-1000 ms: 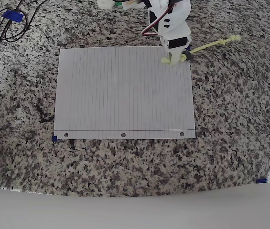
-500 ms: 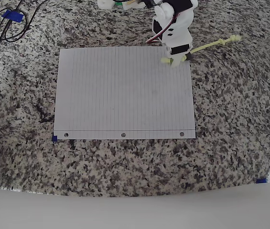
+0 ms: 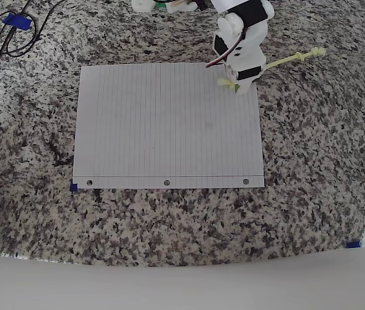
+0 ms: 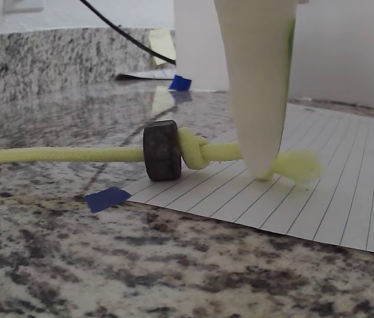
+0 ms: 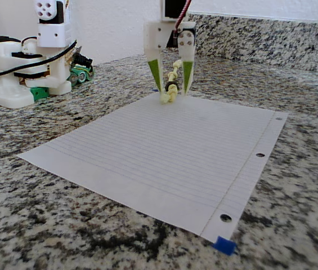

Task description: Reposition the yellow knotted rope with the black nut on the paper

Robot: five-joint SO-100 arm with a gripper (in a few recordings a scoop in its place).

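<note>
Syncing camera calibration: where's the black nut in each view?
Overhead view: not in it; the arm covers the paper's top right corner, where the yellow knotted rope runs under it.
Wrist view: black nut left of centre, upright at the paper's edge.
Fixed view: top centre, between the gripper fingers.
Shared landmark: the rope's end knot.

So over the last second the arm's white wrist housing swung right and down in the overhead view, and the tool (image 3: 236, 85) slid slightly right with it. The black nut (image 4: 162, 150), visible beside the tool a second ago from overhead, is now tucked under the arm there. Rope hasn't budged.
</note>
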